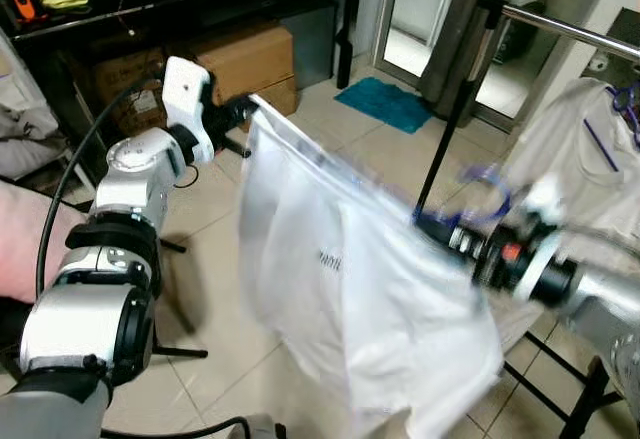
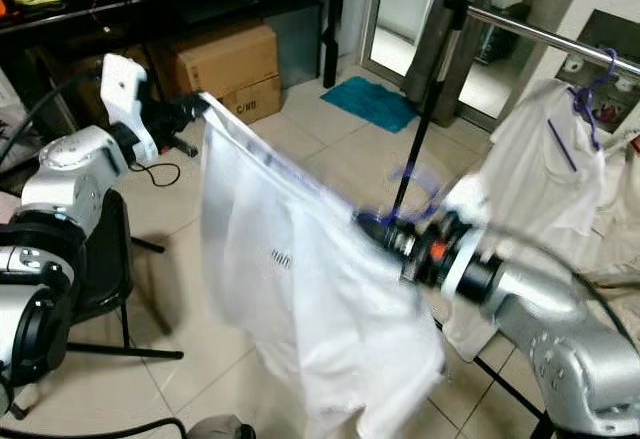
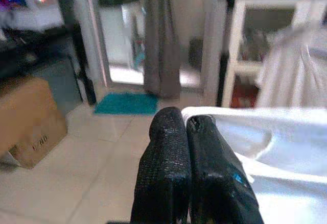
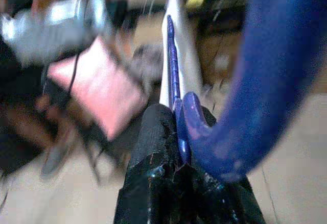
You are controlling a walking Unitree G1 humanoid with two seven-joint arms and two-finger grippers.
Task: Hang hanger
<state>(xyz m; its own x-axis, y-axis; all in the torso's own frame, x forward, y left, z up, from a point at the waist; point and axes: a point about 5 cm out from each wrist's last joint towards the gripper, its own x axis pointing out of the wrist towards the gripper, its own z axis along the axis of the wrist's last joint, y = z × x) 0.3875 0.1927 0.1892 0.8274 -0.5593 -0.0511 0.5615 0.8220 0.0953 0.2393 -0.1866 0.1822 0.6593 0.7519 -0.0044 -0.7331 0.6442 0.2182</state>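
The room has a pale tiled floor [image 1: 330,139], with a teal mat [image 1: 385,102] before a doorway and cardboard boxes [image 1: 245,59] under a dark shelf. In the middle of it, a white shirt [image 1: 350,289] on a blue hanger [image 1: 490,194] is stretched in the air between the two arms. The right gripper [image 4: 179,175] is clenched on the hanger just below its hook, and the hook curves up close to the camera of that wrist. The left gripper [image 3: 186,147] pinches the far shoulder corner of the shirt, with its fingers pressed together on the cloth. The metal rail [image 1: 565,24] stands up to the right, near its black upright pole, and another white shirt [image 1: 585,154] hangs there already. The hook is not on the rail yet, so it seems the carrying is partly done and the lifting and hooking are left.
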